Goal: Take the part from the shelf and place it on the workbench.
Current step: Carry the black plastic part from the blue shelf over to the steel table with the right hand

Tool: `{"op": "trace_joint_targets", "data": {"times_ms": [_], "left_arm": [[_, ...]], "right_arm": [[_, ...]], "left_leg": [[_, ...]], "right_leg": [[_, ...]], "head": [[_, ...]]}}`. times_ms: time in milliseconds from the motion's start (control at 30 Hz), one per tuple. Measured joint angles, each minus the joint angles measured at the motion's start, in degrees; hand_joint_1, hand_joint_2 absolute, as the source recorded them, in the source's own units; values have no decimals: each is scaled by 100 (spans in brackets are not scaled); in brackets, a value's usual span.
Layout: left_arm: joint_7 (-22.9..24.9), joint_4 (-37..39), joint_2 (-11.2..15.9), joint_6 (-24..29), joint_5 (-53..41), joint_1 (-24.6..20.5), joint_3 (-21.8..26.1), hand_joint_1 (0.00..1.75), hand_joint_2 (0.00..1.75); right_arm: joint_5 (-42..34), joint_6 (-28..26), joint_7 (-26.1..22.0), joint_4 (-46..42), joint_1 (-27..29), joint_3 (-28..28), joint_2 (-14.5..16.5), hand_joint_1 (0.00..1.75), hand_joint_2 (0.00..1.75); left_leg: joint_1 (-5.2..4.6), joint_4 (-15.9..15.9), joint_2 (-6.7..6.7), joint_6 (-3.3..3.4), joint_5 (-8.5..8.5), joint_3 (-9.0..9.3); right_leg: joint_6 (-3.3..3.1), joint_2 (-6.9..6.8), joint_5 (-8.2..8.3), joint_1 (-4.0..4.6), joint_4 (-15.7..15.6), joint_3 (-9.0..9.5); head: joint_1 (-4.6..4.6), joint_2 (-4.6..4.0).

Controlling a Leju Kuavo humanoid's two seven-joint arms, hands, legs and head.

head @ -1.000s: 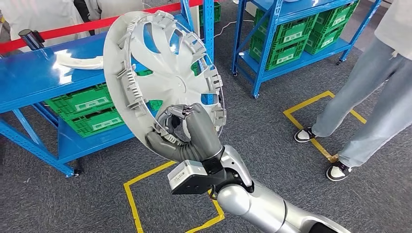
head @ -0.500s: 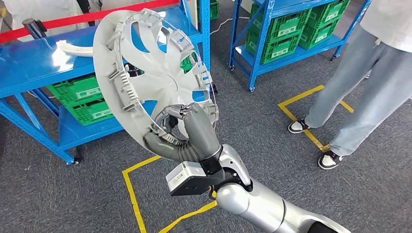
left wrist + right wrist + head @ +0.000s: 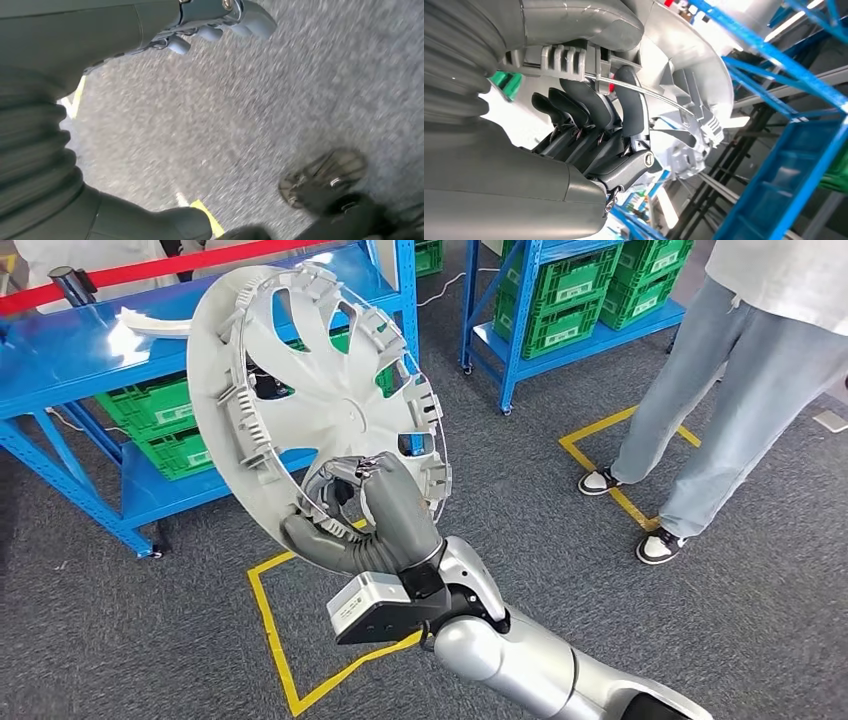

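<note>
The floor [image 3: 700, 640] is grey carpet, marked with yellow tape outlines [image 3: 270, 630]: one square just below the right hand and a second one [image 3: 600, 455] well off to its right, at a person's feet. Two blue shelving racks stand beyond the hand. The nearer rack [image 3: 90, 370] sits behind and to the left of the hand, with a glossy blue top shelf, a red bar [image 3: 150, 265] along its far edge and green crates [image 3: 150, 410] on the lower level. The second rack [image 3: 560, 300] stands farther off to the right and also holds green crates. A pale curved strip [image 3: 150, 322] lies on the nearer rack's top shelf.

One person [image 3: 740, 370] stands to the right of the hand, in light jeans and dark-and-white shoes, and white-clad figures show behind the red bar.

The right hand [image 3: 375, 515] grips the one part, a grey wheel cover [image 3: 310, 400], at its lower rim; its fingers [image 3: 589, 107] curl through an opening and the thumb [image 3: 320, 545] presses the outer edge. The cover is held up in the air, tilted, its ribbed back facing the camera, in front of the nearer rack.

The left hand [image 3: 100, 35] hangs over the carpet holding nothing, its fingers apart from the thumb.
</note>
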Motion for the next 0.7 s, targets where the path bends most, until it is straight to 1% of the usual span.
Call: {"op": "trace_joint_targets", "data": {"times_ms": [33,67,100,133,167,200,233,267,300,333,367,400,433,467,500,533,567,600,633,667,700], "left_arm": [[7,1,-4,-1,0,3,0,0,175],[18,3,-9,-2,0,9,0,0,175],[31,4,-13,-6,0,14,1,0,175],[44,6,-16,-10,0,18,1,0,175],[53,7,-19,-18,0,21,2,0,175],[58,7,-21,-25,0,23,2,0,175],[61,8,-25,-30,0,25,2,0,175],[64,10,-31,-35,0,27,2,0,175],[66,11,-37,-37,0,29,2,0,175],[69,13,-44,-39,-1,29,2,0,175],[74,13,-49,-40,-7,28,2,0,175],[80,11,-53,-44,-16,27,2,0,175],[84,9,-56,-49,-28,26,2,0,175],[87,8,-58,-53,-38,25,2,0,175],[88,7,-60,-56,-44,26,2,0,175],[88,9,-61,-57,-46,30,2,0,175],[89,11,-60,-58,-46,37,2,0,175],[91,14,-61,-59,-46,47,2,0,175],[91,17,-66,-61,-46,55,2,0,175],[90,20,-71,-63,-46,59,2,0,175],[90,21,-78,-65,-46,59,2,0,175]], "right_arm": [[2,4,2,1,2,-1,4,175,175],[7,12,3,2,3,-2,5,175,175],[13,22,1,3,0,-4,7,175,175],[20,34,-1,4,-2,-7,7,175,175],[26,50,-4,8,-6,-12,8,175,175],[30,64,-6,14,-8,-16,8,175,175],[32,78,-5,23,-4,-21,8,175,175],[33,89,-5,36,4,-27,7,175,175],[33,95,-5,50,13,-32,5,175,175],[34,96,-4,62,23,-37,2,175,175],[34,96,-5,71,31,-43,0,175,175],[35,93,-5,75,33,-49,-2,175,175],[36,87,-10,76,42,-57,-3,175,175],[39,81,-16,75,59,-71,-4,175,175],[44,76,-24,74,84,-83,-6,175,175],[52,71,-32,73,114,-93,-8,175,175],[66,72,-34,73,135,-100,-9,175,175],[88,77,-30,73,147,-101,-7,175,175],[114,84,-22,72,153,-103,-3,175,175],[140,92,-12,70,157,-107,0,175,175],[162,98,-3,69,165,-114,3,175,175]], "left_leg": [[-16,-45,-2,38,45,-34],[-17,-73,10,84,125,-81],[-6,-90,26,133,206,-133],[9,-108,42,174,295,-199],[18,-109,57,206,377,-280],[18,-100,59,228,452,-377],[16,-87,63,234,527,-479],[14,-67,69,234,601,-588],[15,-40,76,227,670,-704],[19,-2,82,216,735,-825],[23,49,85,197,796,-949],[22,106,83,172,847,-1062],[19,163,79,141,892,-1149],[14,204,75,106,935,-1202],[13,217,73,69,983,-1226],[19,205,73,31,1038,-1231],[31,193,71,-7,1069,-1238],[44,223,64,-47,1003,-1268],[56,342,55,-86,823,-1319],[70,576,47,-123,538,-1393],[79,905,42,-156,212,-1473]], "right_leg": [[43,-5,76,-10,-43,-2],[78,0,98,-22,-61,-20],[102,8,9,-20,-17,-60],[120,18,-202,-17,130,-121],[130,24,-513,-21,402,-198],[139,26,-830,-16,760,-277],[150,26,-1048,-16,1136,-334],[158,26,-1122,-12,1434,-345],[163,26,-1058,-11,1587,-287],[163,25,-911,-11,1559,-136],[159,23,-780,-12,1337,121],[151,21,-779,-6,963,446],[122,24,-860,4,576,746],[89,26,-978,15,262,951],[46,29,-1075,33,79,1043],[-6,32,-1069,46,26,1034],[-51,23,-1014,43,16,989],[-98,17,-943,39,10,942],[-138,11,-865,27,-2,878],[-166,8,-783,16,-9,798],[-179,12,-705,14,-9,707]], "head": [[-7,-1],[-23,-1],[-27,-1],[-25,-1],[-24,0],[-16,0],[-15,0],[-16,0],[-15,0],[-15,-1],[-15,0],[-11,0],[-8,0],[2,1],[7,1],[12,1],[18,1],[12,1],[4,1],[-5,1],[-15,1]]}}
